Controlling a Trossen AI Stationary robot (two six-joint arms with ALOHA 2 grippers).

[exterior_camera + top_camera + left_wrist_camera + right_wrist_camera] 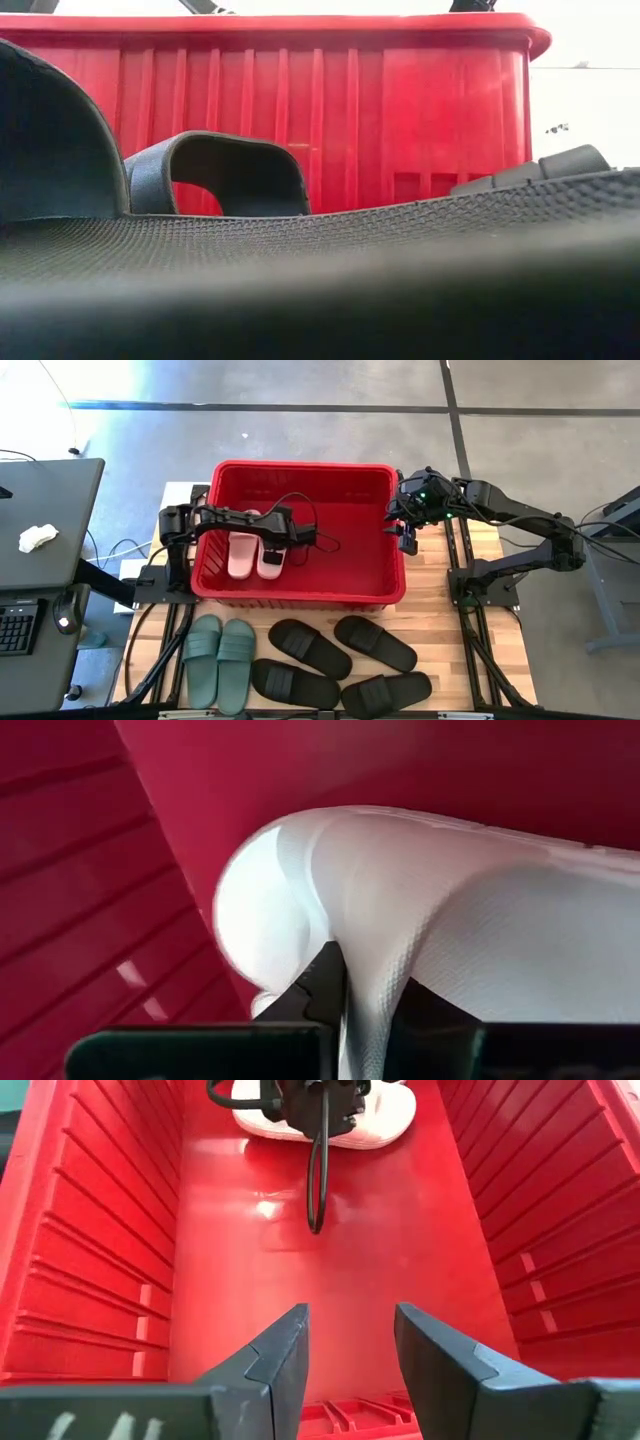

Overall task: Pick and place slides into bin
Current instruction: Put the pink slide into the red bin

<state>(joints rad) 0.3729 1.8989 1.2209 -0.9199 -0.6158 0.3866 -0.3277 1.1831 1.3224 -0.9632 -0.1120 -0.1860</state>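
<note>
The red bin [300,472] stands at the table's middle. Two pale pink slides [241,555] lie side by side inside it, by its left wall. My left gripper [273,550] reaches into the bin and is shut on the right-hand pink slide [400,890]. My right gripper [350,1320] is open and empty, over the bin's right rim [398,530]. The green pair [220,660] and the black slides [310,648] lie on the table in front of the bin. My left gripper pinches a raised ridge of the pale pink slide [368,1005] between its two fingers [322,982]. The fingers come from above, pointing down. Which part of the slide the ridge is, I cannot tell. The slide is low in the bin beside the other pink one [255,1120].
A black cable loop [318,1170] hangs from my left arm over the bin floor. The bin floor's right half [350,550] is bare. A black slide [220,175] fills the low view close to the camera. A desk with a keyboard [20,625] stands left of the table.
</note>
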